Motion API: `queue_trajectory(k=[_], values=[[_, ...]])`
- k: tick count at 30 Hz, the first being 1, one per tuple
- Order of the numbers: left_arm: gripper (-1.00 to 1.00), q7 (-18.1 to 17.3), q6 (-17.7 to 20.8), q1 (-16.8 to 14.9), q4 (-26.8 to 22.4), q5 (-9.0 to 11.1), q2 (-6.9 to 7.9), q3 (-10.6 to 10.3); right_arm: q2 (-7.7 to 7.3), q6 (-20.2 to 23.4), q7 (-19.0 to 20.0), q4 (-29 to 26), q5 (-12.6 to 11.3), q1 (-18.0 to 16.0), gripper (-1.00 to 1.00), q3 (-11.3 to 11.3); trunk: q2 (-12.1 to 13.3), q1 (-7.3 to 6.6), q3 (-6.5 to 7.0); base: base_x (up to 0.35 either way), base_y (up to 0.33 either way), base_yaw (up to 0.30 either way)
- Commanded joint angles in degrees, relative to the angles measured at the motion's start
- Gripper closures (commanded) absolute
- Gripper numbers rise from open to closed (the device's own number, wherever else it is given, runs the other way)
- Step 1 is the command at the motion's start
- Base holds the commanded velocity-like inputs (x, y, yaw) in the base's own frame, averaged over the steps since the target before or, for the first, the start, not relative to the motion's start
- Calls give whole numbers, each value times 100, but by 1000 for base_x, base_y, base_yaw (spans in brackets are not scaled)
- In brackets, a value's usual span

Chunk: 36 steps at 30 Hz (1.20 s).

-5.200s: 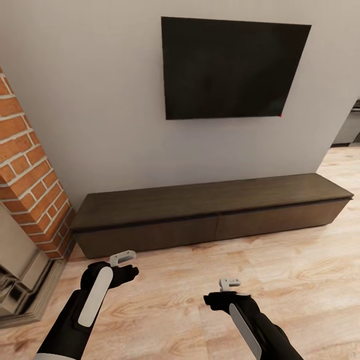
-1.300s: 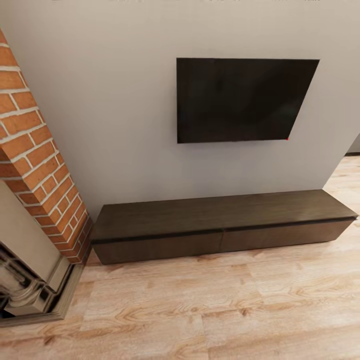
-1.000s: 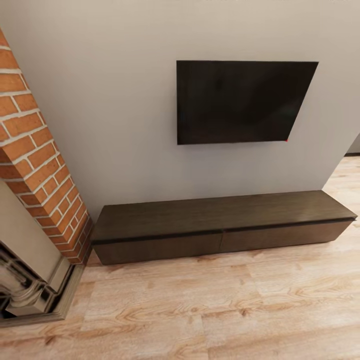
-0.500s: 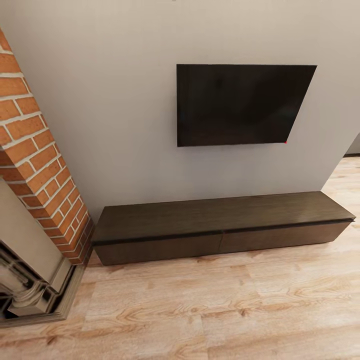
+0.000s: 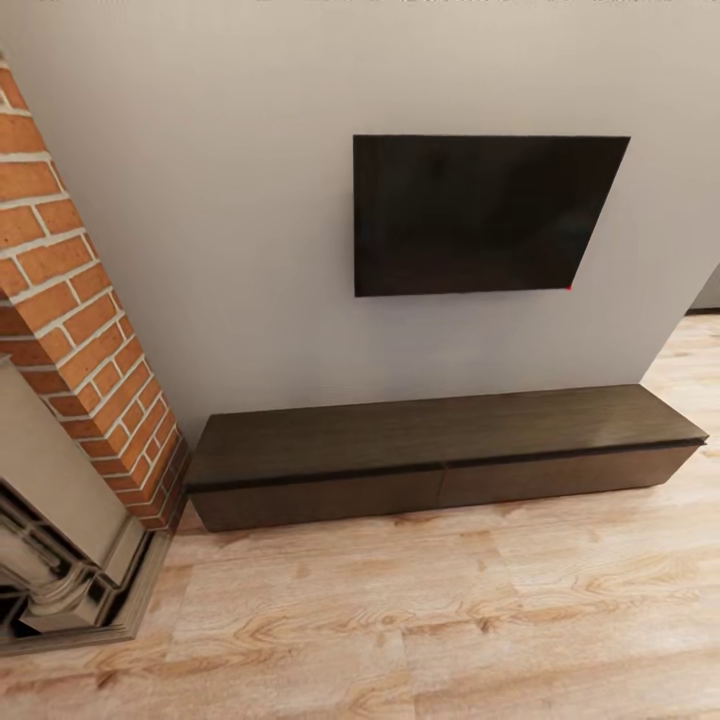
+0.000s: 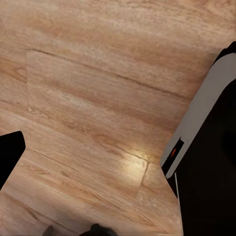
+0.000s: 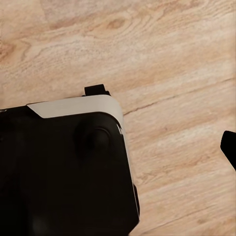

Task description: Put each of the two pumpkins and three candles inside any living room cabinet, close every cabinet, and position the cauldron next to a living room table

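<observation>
The cabinet (image 5: 440, 432) is a long, low dark-brown unit against the grey wall, and both of its wide drawer fronts (image 5: 320, 498) sit flush and shut. Nothing rests on its flat top. The pumpkins, candles, cauldron and table are out of view. Both wrist views look down at the wooden floor. A dark tip (image 6: 9, 153) pokes in at the edge of the left wrist view and another dark tip (image 7: 229, 145) at the edge of the right wrist view. How the jaws stand cannot be told from either.
A black TV (image 5: 485, 212) hangs on the wall above the cabinet. A brick fireplace column (image 5: 75, 330) with a stone surround (image 5: 60, 560) stands at the left. Light wood floor (image 5: 430, 620) stretches in front. My own black-and-white body (image 7: 69, 167) shows in the right wrist view.
The head camera has pulled back and shifted, so the TV and cabinet sit slightly lower in the picture. Both arms, seen five seconds ago, have left the head view.
</observation>
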Motion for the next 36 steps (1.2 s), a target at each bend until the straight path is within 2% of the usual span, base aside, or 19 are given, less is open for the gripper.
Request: queue_trajectory(k=[1, 9, 36], values=[[-100, 18, 9, -1, -6, 45, -6, -49, 5, -37, -2, 23, -50, -9, -100, 47, 37, -22, 12, 0, 0, 0], [-100, 18, 9, 0, -6, 35, -130, -51, -34, -37, 0, 23, -50, -9, -100, 47, 357, -197, 156, 0, 0, 0], [-100, 18, 18, 0, -6, 58, -143, -51, -22, -37, -1, 23, -57, -9, -100, 46, 1440, -790, 641, 0, 0, 0]])
